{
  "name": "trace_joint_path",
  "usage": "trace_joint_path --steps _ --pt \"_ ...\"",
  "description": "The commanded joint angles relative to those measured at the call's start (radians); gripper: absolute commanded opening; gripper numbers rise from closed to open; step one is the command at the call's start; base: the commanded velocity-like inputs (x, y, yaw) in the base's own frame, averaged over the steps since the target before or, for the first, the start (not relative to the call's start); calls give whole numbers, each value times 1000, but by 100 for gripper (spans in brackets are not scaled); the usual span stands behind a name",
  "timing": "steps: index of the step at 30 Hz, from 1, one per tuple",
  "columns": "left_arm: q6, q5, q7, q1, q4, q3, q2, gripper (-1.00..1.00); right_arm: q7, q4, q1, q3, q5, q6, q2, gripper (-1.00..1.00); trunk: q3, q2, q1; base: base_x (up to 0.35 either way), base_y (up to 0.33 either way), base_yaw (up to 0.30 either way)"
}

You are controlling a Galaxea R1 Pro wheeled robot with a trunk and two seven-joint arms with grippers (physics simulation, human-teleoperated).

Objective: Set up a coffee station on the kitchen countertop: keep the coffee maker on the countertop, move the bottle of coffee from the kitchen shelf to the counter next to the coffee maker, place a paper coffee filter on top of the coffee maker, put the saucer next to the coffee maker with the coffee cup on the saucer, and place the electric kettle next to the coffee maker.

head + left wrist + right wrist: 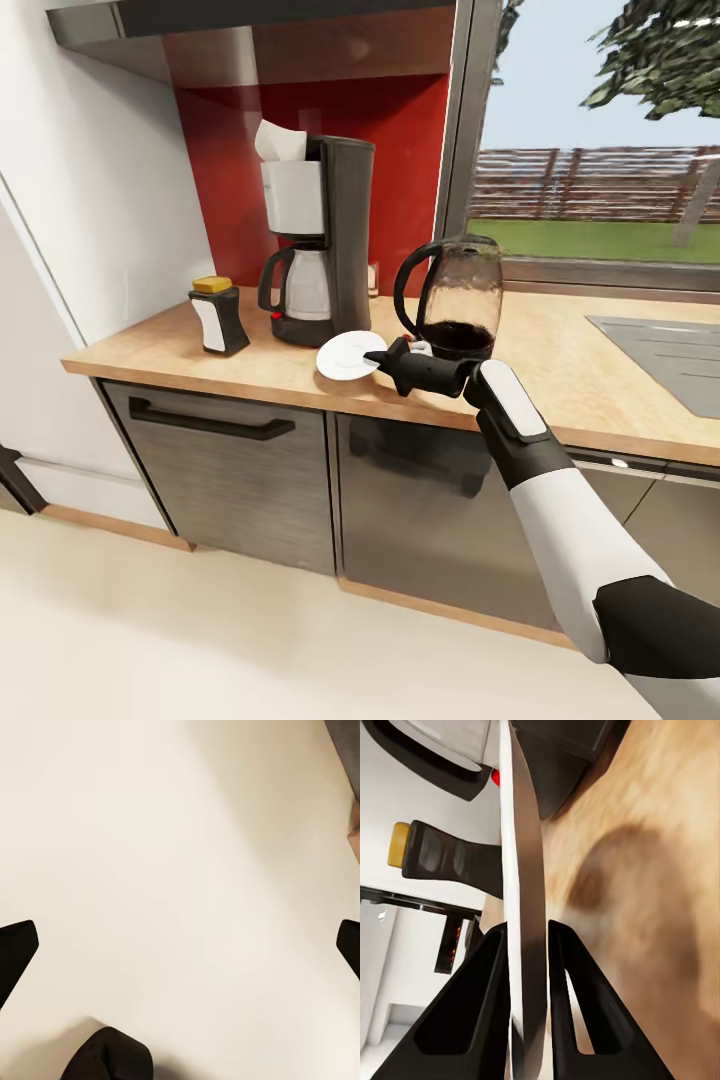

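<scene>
Head view: nearest, the right arm reaches over the countertop [150,355], its right gripper [385,360] pinching the rim of the saucer [345,355]. Right wrist view confirms this: the two fingers [472,1005] are nearly closed, clamped on the saucer's thin white edge [521,870]. The saucer appears tilted, just in front of the coffee maker [320,240], touching or just above the wood; which cannot be told. Just right stands the electric kettle [455,295]; left, the bottle of coffee [218,315]; a paper coffee filter [278,142] sits atop the machine. Left wrist view shows the left gripper [180,945] spread wide, holding nothing, over pale floor. Risk: the thin rim grip could slip, or the wrist could knock the kettle. Count: one of each item; no cup visible.
</scene>
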Motion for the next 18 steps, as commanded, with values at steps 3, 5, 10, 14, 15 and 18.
trace_joint_path --steps 3,5,10,14,15,18 --pt "10 4 -4 -1 0 6 -1 100 -16 10 0 1 -4 7 0 -100 -1 0 0 0 0 0" --pt "10 4 -4 -1 0 6 -1 100 -16 11 0 1 -4 7 0 -100 -1 0 0 0 0 0" --pt "10 4 -4 -1 0 6 -1 100 -16 11 0 1 -4 7 0 -100 -1 0 0 0 0 0" --pt "10 4 -5 -1 0 6 -1 100 -16 12 0 1 -4 7 0 -100 -1 0 0 0 0 0" --pt "10 4 -5 -1 0 6 -1 100 -16 12 0 1 -4 7 0 -100 -1 0 0 0 0 0" --pt "10 4 -5 -1 0 6 -1 100 -16 13 0 1 -4 7 0 -100 -1 0 0 0 0 0"
